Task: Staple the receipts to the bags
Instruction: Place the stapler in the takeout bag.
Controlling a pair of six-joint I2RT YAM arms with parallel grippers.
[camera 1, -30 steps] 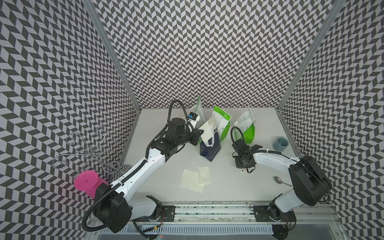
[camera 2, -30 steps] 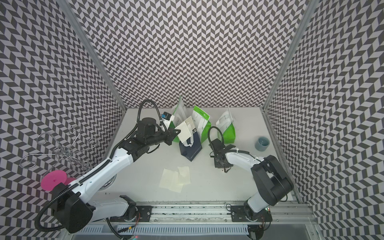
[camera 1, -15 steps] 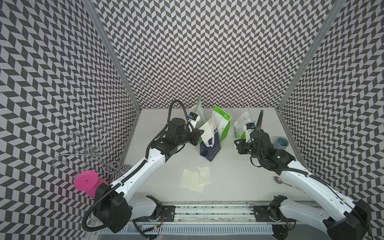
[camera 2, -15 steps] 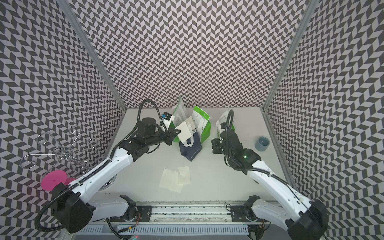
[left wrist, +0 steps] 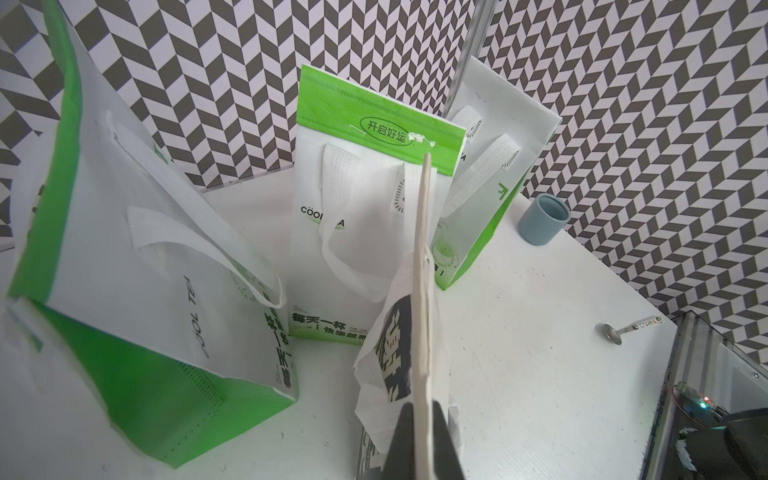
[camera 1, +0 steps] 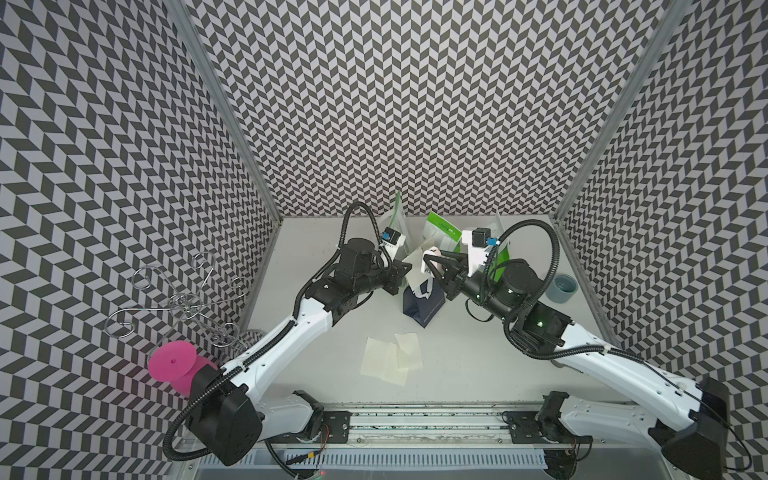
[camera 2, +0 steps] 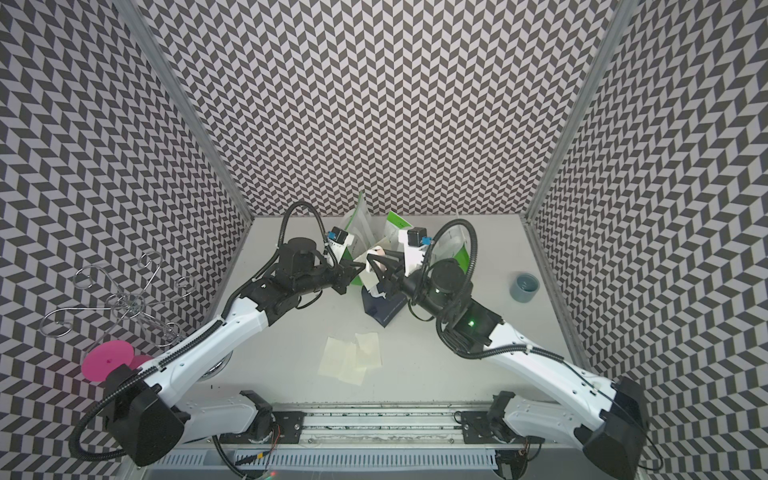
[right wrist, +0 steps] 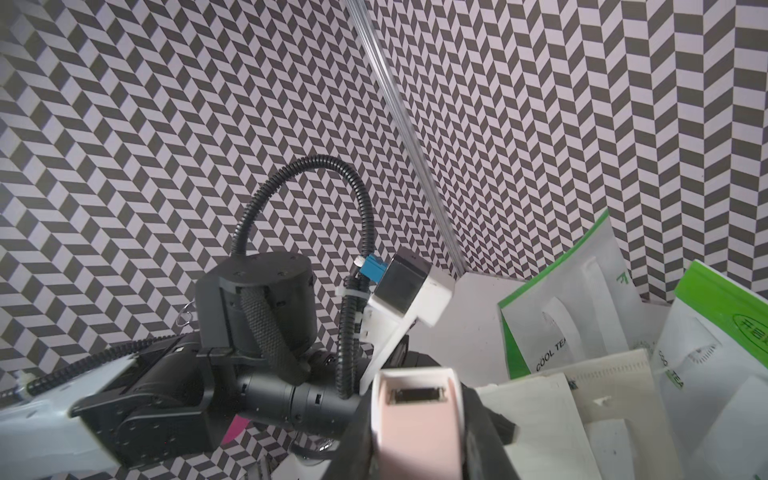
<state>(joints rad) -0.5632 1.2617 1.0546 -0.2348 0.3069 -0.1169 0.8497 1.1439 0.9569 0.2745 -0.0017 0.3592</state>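
Observation:
My left gripper (left wrist: pixel 422 409) is shut on a cream receipt (left wrist: pixel 422 291), seen edge-on and held upright against the top of the navy-and-white bag (left wrist: pixel 390 345). In both top views the navy bag (camera 1: pixel 424 305) (camera 2: pixel 384 309) stands mid-table between my two grippers. My right gripper (right wrist: pixel 419 436) is shut on the pinkish-white stapler (right wrist: pixel 415 415), its mouth close to the held receipt (right wrist: pixel 536 419). In a top view the right gripper (camera 1: pixel 434 266) faces the left gripper (camera 1: pixel 405 270) just above the bag. Three green-and-white bags (left wrist: pixel 145 270) (left wrist: pixel 353 232) (left wrist: pixel 486 199) stand behind. Loose receipts (camera 1: pixel 390 359) lie on the table in front.
A grey-blue cup (camera 1: pixel 561 286) stands at the right wall, and a spoon (left wrist: pixel 623 330) lies near the table's right front. At the left edge are a wire rack (camera 1: pixel 187 299) and a pink disc-topped object (camera 1: pixel 172 368).
My right arm has lifted from the table surface and swung left and back, bringing the stapler up to the navy bag's top. The left arm and its receipt have stayed still.

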